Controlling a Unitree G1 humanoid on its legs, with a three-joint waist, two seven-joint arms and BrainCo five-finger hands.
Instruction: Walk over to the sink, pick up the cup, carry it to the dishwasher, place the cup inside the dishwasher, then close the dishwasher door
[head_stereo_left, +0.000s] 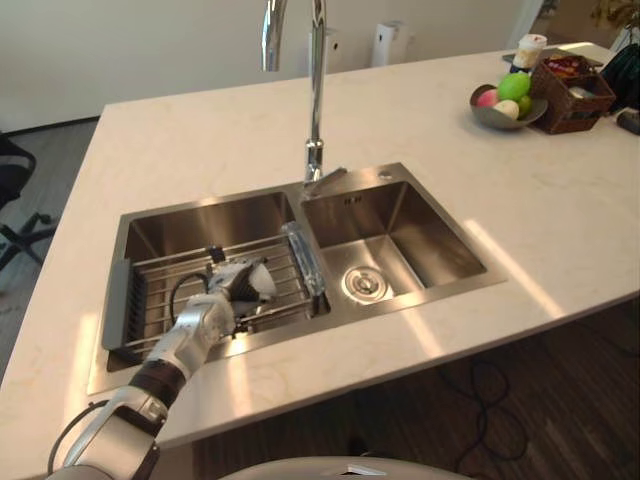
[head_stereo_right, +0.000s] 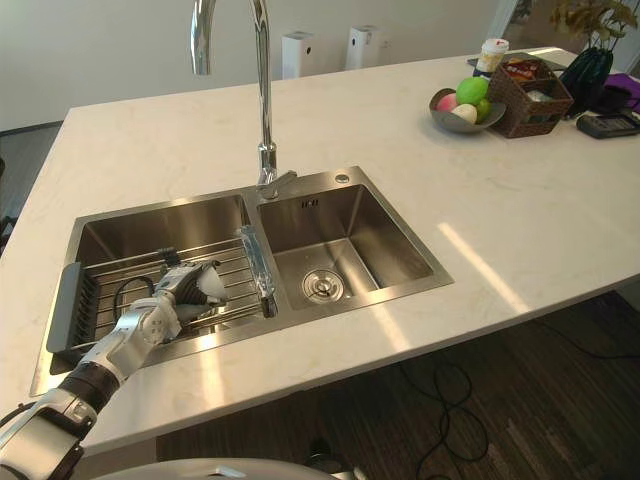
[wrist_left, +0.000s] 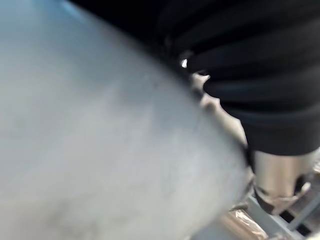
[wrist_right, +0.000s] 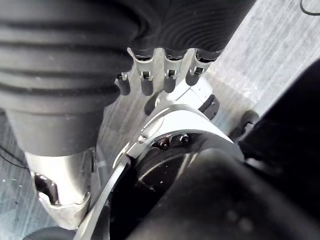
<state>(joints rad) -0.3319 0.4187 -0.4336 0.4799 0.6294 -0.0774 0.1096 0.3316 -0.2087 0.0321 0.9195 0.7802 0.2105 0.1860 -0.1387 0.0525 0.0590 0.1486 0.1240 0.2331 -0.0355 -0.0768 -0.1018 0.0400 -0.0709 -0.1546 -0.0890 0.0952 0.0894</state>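
A white cup lies on the wire rack in the left basin of the steel sink. My left hand reaches down into that basin and its fingers curl round the cup. In the left wrist view the cup's pale wall sits right against the palm, with the thumb beside it. My right hand hangs low at my side above the floor, its fingers relaxed and holding nothing.
A tall chrome faucet rises behind the divider between the two basins. The right basin has a round drain. On the far right of the pale counter stand a fruit bowl and a wicker basket.
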